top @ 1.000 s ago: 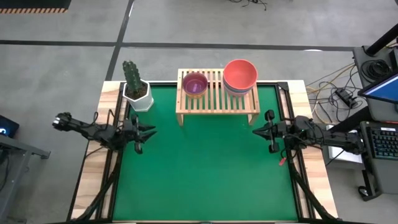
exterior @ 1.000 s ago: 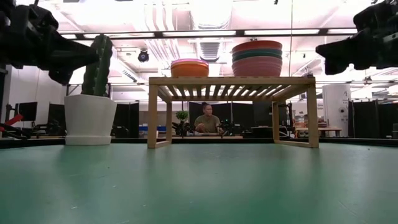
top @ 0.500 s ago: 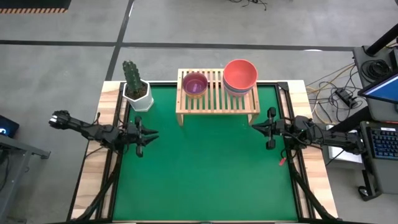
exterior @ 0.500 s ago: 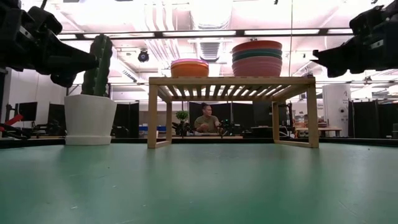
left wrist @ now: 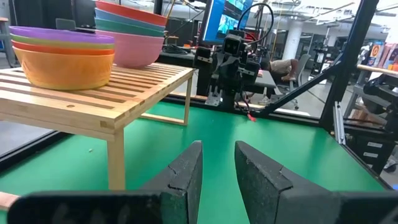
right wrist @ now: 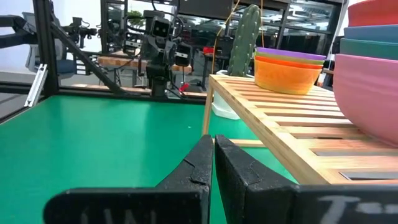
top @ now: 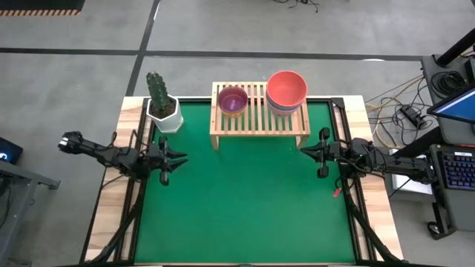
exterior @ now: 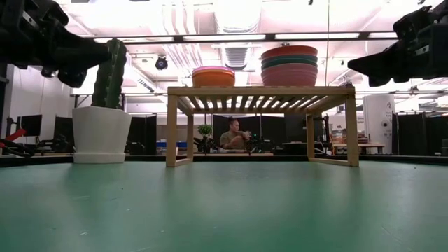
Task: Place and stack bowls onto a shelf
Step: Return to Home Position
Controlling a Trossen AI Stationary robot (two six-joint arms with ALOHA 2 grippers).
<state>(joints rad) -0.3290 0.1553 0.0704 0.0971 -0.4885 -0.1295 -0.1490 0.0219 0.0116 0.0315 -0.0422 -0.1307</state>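
The light-wood shelf stands on its short legs at the far edge of the green mat. Two stacks of bowls rest on its slatted top. The small stack has a purple bowl uppermost, and the large stack has a red-pink one. My left gripper hovers level at the mat's left edge, open by a narrow gap with nothing in it. My right gripper hovers level at the right edge, shut and empty. Both point toward the mat's middle.
A cactus in a white pot stands left of the shelf at the far left corner. The green mat lies bare between the two arms and toward the near edge. A person sits in the room behind the shelf.
My right gripper has swung its fingertips a little toward the far edge and stays shut. My left gripper's fingertips have risen slightly. The bowls and the shelf have kept still.
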